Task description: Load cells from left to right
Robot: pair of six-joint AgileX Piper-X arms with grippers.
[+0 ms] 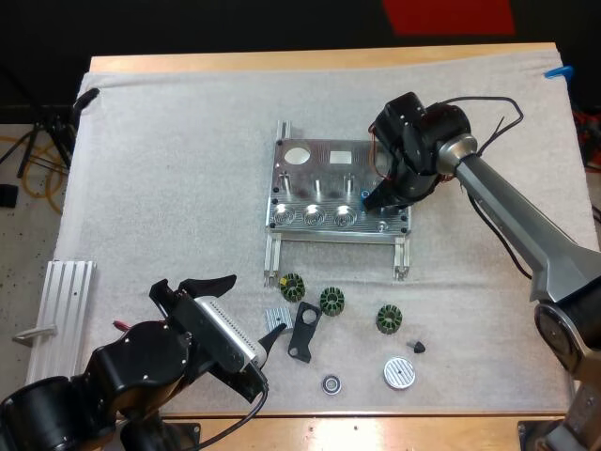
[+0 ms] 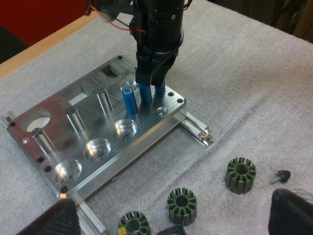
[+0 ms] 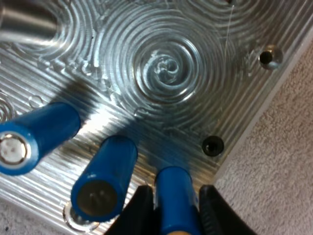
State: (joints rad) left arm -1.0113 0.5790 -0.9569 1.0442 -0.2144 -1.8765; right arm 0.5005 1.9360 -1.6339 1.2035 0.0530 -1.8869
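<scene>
The metal fixture (image 1: 324, 174) lies mid-mat. At its right front corner my right gripper (image 1: 379, 196) is shut on a blue cylinder (image 3: 172, 182), held upright over the plate; its fingers (image 3: 211, 203) press it from both sides. Two more blue cylinders (image 3: 36, 137) (image 3: 103, 176) stand in the fixture beside it, and the left wrist view shows them (image 2: 129, 100) under the right gripper (image 2: 155, 90). Three round recesses (image 2: 125, 128) along the fixture's front edge hold nothing. My left gripper (image 1: 255, 304) hovers open near the table's front left, its fingers (image 2: 292, 213) wide apart.
Three green ring parts (image 1: 293, 287) (image 1: 331, 301) (image 1: 390, 318) lie in front of the fixture, with a black bracket (image 1: 302, 330), a small finned piece (image 1: 275, 318), a silver disc (image 1: 399, 373), a bearing (image 1: 331, 383) and a black knob (image 1: 417, 347). An aluminium rail (image 1: 58, 315) lies at far left.
</scene>
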